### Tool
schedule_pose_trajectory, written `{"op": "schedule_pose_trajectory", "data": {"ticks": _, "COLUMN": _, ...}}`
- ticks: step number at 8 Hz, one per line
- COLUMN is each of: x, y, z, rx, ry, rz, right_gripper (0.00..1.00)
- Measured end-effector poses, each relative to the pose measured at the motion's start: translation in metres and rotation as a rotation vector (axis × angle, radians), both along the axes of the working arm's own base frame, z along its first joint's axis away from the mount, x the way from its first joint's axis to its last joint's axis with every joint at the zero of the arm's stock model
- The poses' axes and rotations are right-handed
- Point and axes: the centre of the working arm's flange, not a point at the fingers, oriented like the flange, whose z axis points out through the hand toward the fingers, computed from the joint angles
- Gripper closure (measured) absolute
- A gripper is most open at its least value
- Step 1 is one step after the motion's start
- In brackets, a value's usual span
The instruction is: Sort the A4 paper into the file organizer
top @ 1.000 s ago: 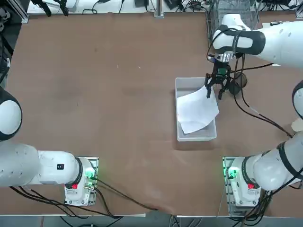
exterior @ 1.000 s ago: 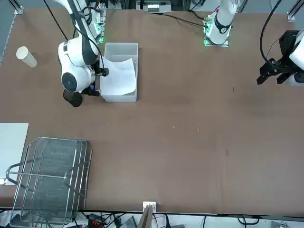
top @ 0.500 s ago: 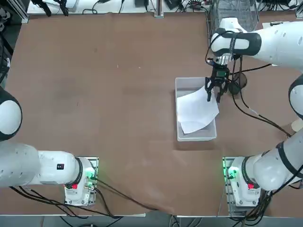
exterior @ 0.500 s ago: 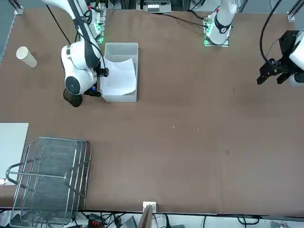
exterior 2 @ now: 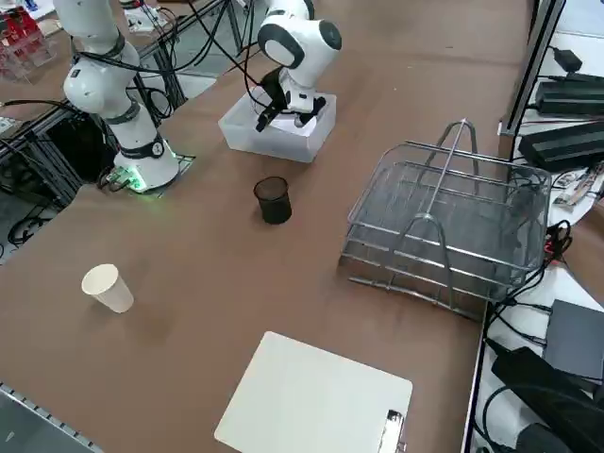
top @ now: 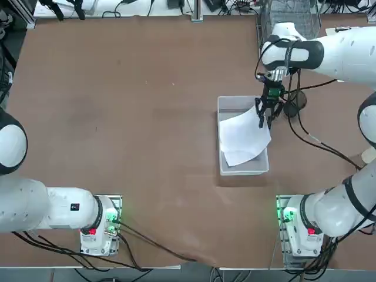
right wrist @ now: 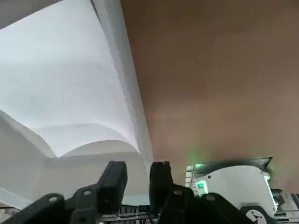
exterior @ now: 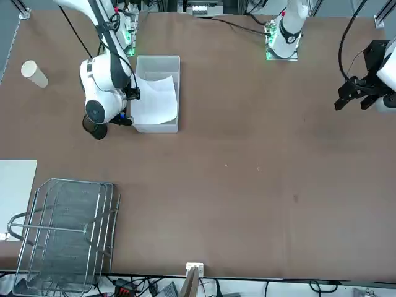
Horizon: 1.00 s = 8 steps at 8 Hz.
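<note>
A4 paper (top: 244, 136): white blank sheet, curled, lying askew in the clear bin right of centre in the top view; one corner rises over the bin's far right wall, up by the gripper.
A4 paper, other views: upper left of the front view (exterior: 156, 99); top centre of the right side view, mostly hidden behind the arm.
Clear bin (top: 243, 170): rectangular, translucent, standing on the brown table (top: 147, 117).
Right gripper (top: 265, 116): upper right of the top view, pointing down at the bin's far right corner, right at the raised paper corner.
Claw state: fingers (right wrist: 113, 179) drawn narrow, a slim gap between them in the wrist view (the paper edge sits at that gap, but whether it is pinched I cannot tell).
File organizer (exterior 2: 444, 231): silver wire-mesh rack with a hoop handle, right of centre in the right side view; lower left in the front view (exterior: 65, 232); well apart from the bin.
Black cup (exterior 2: 274, 200): dark mesh cup, between bin and organizer in the right side view.
Paper cup (exterior 2: 108, 288): pale, standing upright, lower left of the right side view.
Clipboard (exterior 2: 311, 401): white sheet under a metal clip, bottom centre of the right side view.
Writing: none readable on paper, bin or rack (green lights glow at the arm bases).
</note>
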Motion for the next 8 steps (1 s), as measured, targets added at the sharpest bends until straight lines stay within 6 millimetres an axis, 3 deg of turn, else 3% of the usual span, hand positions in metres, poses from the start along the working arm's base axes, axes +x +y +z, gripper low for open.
{"op": "schedule_pose_trajectory", "data": {"ticks": 1, "x": -0.001, "y": 0.0, "z": -0.001, "rx": -0.001, "ry": 0.005, "rz": 0.0, "right_gripper": 0.82}}
{"op": "schedule_pose_trajectory", "data": {"ticks": 2, "x": -0.002, "y": 0.0, "z": -0.001, "rx": -0.003, "ry": 0.016, "rz": 0.002, "right_gripper": 0.86}}
{"op": "schedule_pose_trajectory", "data": {"ticks": 3, "x": -0.003, "y": -0.001, "z": 0.001, "rx": -0.005, "ry": 0.031, "rz": 0.004, "right_gripper": 0.98}}
{"op": "schedule_pose_trajectory", "data": {"ticks": 5, "x": 0.003, "y": -0.003, "z": 0.015, "rx": -0.002, "ry": 0.05, "rz": 0.002, "right_gripper": 0.99}}
{"op": "schedule_pose_trajectory", "data": {"ticks": 6, "x": 0.015, "y": -0.006, "z": 0.034, "rx": 0.007, "ry": 0.042, "rz": -0.004, "right_gripper": 0.99}}
{"op": "schedule_pose_trajectory", "data": {"ticks": 8, "x": 0.052, "y": -0.024, "z": 0.098, "rx": 0.038, "ry": -0.005, "rz": -0.039, "right_gripper": 0.99}}
